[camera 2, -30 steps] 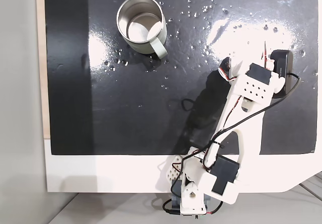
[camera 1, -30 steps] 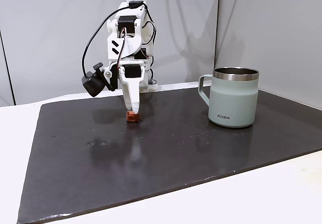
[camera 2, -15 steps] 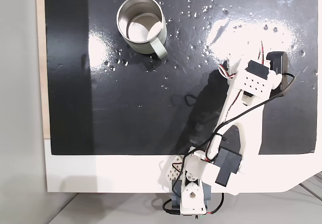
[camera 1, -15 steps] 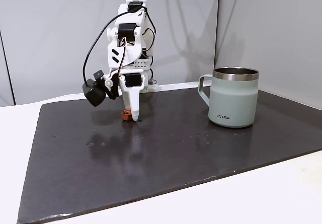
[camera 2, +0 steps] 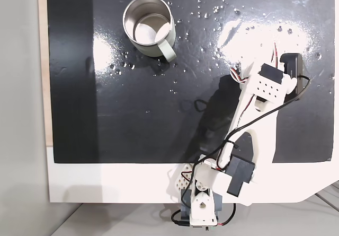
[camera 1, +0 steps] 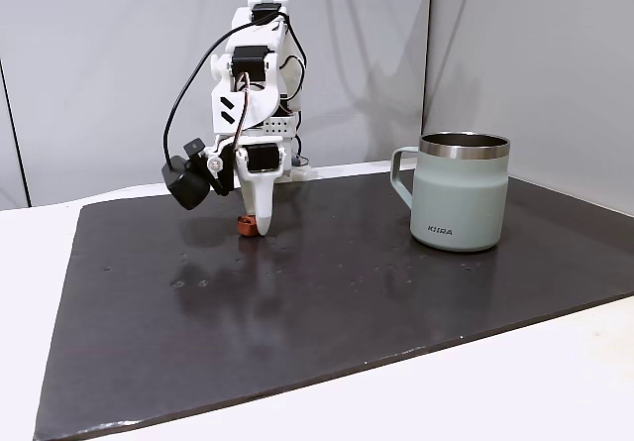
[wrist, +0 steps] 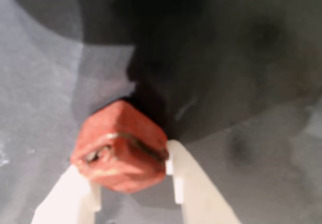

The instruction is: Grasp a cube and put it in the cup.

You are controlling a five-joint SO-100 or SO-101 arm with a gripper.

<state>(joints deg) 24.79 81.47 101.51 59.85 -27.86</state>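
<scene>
The cube (wrist: 121, 146), brick-red and roughly cubic, sits clamped between the two white fingers (wrist: 188, 183) of the tool (wrist: 132, 183) in the wrist view, one finger pressed to each of its opposite sides. In a fixed view from the side, the cube (camera 1: 245, 225) shows at the tip of the downward-pointing tool (camera 1: 254, 227), at or just above a dark, glossy mat (camera 1: 327, 302); whether it touches the mat cannot be told. The mat covers most of a white bench (camera 1: 495, 391) and reflects the arm (camera 1: 248, 94) and the light. The cup (camera 1: 458, 191), pale sage green with a bare steel rim, stands upright on the mat well to the right of the tool in this view, its handle turned toward the arm. In a fixed view from above, the cup (camera 2: 149, 27) stands near the mat's far left corner, well apart from the arm (camera 2: 254, 119), and small bright specks are scattered over the mat (camera 2: 132, 114). Plain grey wall panels (camera 1: 99, 64) stand behind the bench.
</scene>
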